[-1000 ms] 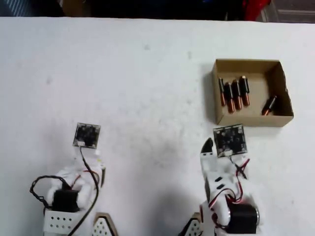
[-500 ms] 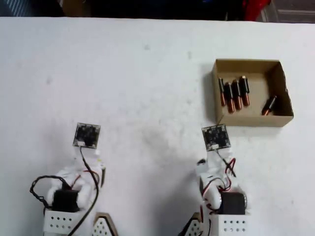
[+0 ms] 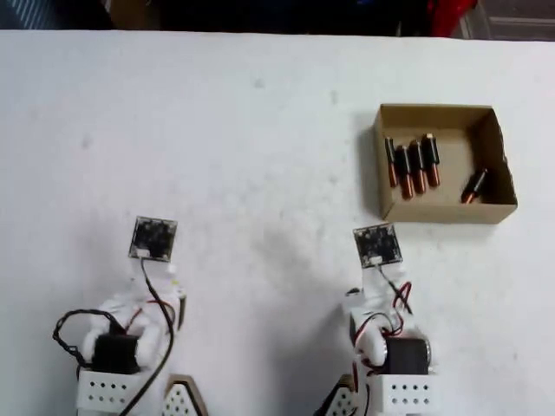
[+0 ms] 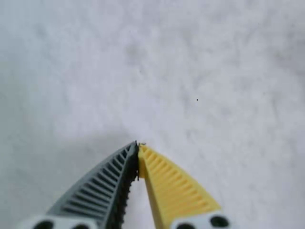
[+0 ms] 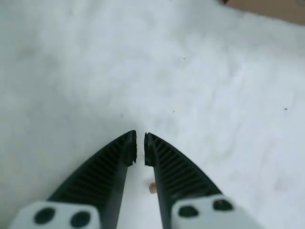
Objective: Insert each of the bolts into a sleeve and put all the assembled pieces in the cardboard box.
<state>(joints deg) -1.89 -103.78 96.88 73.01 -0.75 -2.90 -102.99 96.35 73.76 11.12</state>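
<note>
**Five pieces in the box, both arms drawn back**

The box (image 3: 381, 165) sits open on the white table (image 3: 260, 130). Inside, four pieces (image 3: 414, 165) lie side by side against the wall nearest the left arm, each a black sleeve with a copper-coloured end. They are roughly parallel and touching or nearly so. A fifth piece (image 3: 474, 185) lies tilted and apart from them, by the opposite wall.

The right arm (image 3: 390, 347) is folded at the table's near edge, just in front of the box. Its camera board (image 3: 377, 245) is near the box's near wall but apart from it. The right gripper (image 5: 139, 142) hangs over the table. Its two black fingers (image 5: 171, 171) are almost together with only a thin slit at the tips, and they hold nothing. A small tan speck (image 5: 152, 187) lies on the table under them, and a corner of the box shows farther off.

The left arm (image 3: 121, 338) is folded well away from the box. The left gripper (image 4: 138, 145) has its grey and yellow fingers pressed tip to tip, with nothing held, above the table.

Beyond the table's far edge, past the box, is a dark background with a red thing (image 3: 451, 13).
</note>
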